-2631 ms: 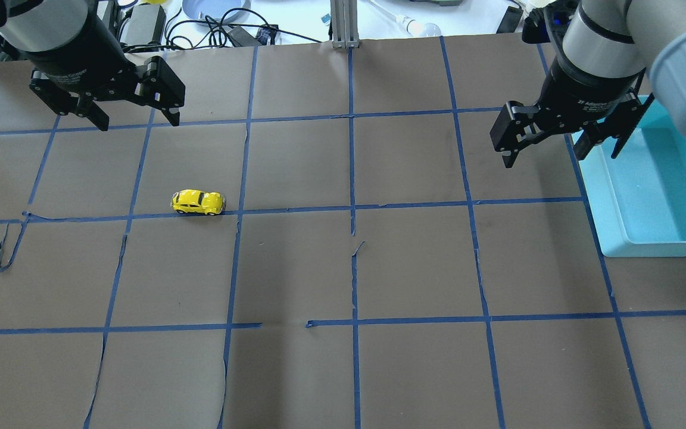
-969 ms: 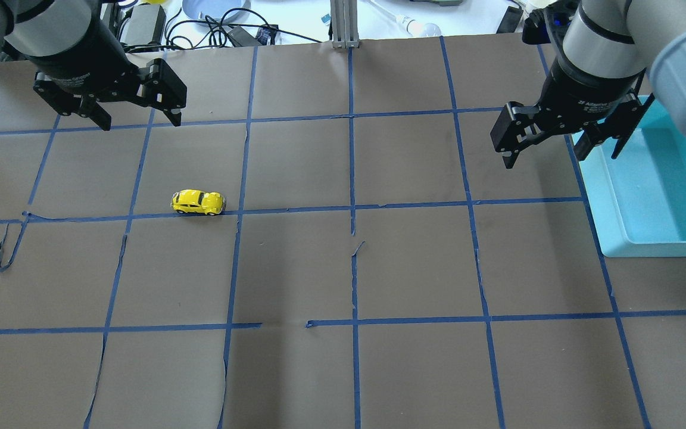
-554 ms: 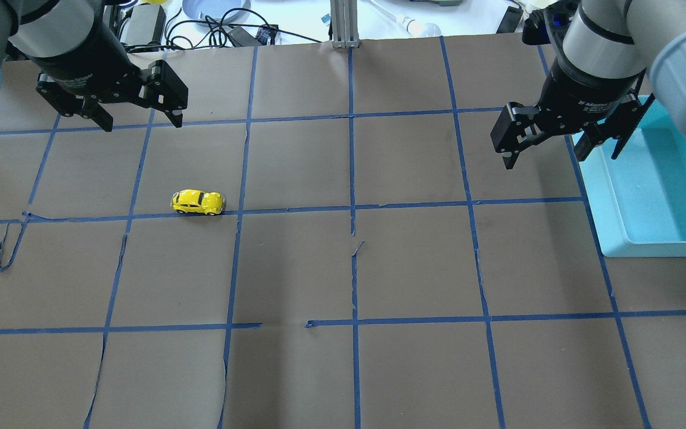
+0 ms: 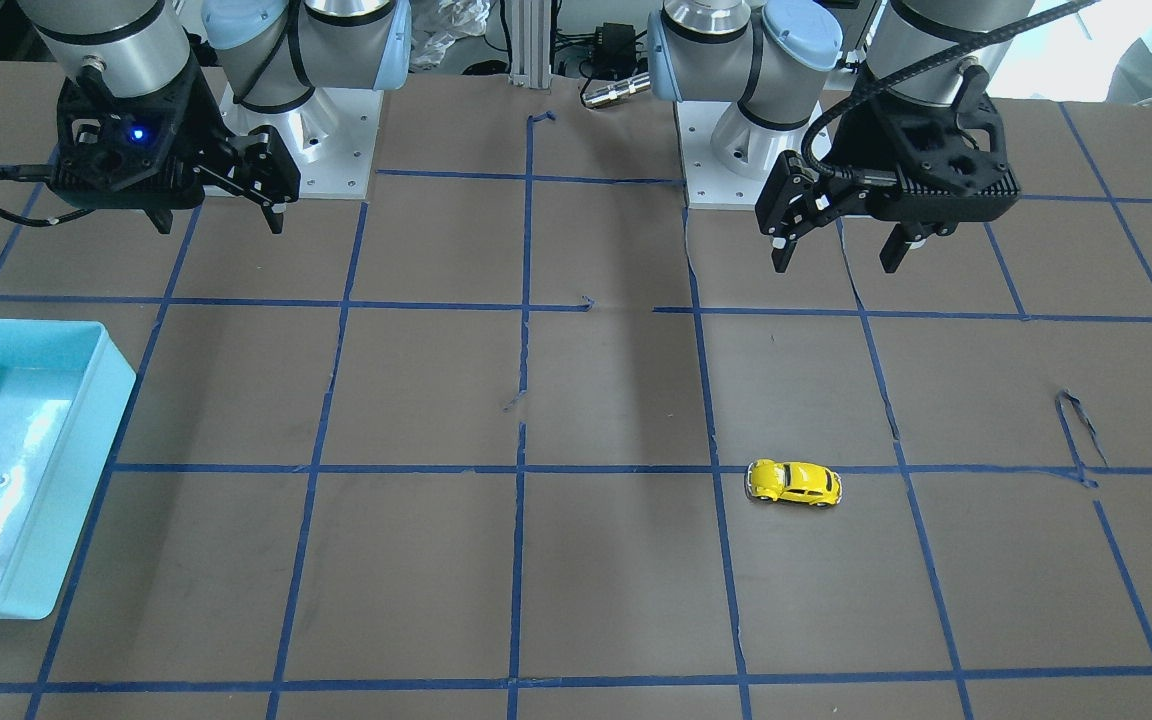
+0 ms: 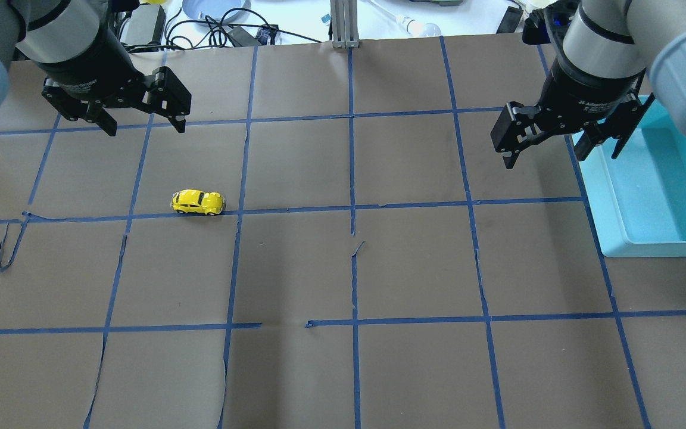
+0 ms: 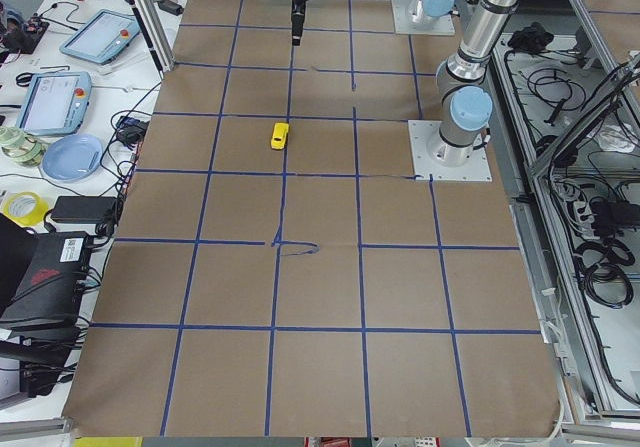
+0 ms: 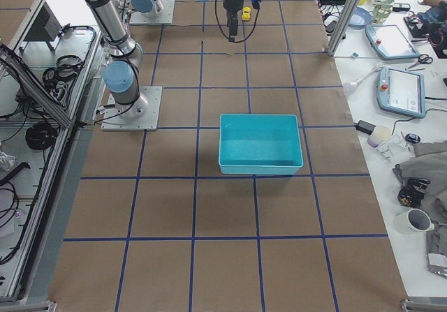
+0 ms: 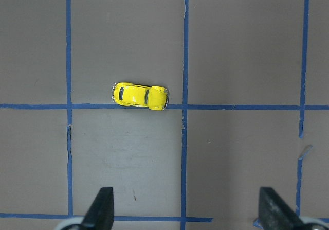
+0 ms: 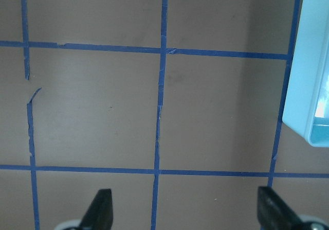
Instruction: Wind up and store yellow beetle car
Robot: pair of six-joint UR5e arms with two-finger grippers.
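Observation:
The yellow beetle car stands on its wheels on the brown paper beside a blue tape line, left of centre; it also shows in the front view, the left wrist view, the left side view and the right side view. My left gripper is open and empty, raised above the table behind the car and a little to its left; it also shows in the front view. My right gripper is open and empty, raised beside the teal bin.
The teal bin stands at the right edge of the table, seen also in the front view and the right side view. Loose, torn blue tape lies at the left. Cables and clutter lie beyond the far edge.
My left gripper has moved slightly down. The right arm and the car have not moved.

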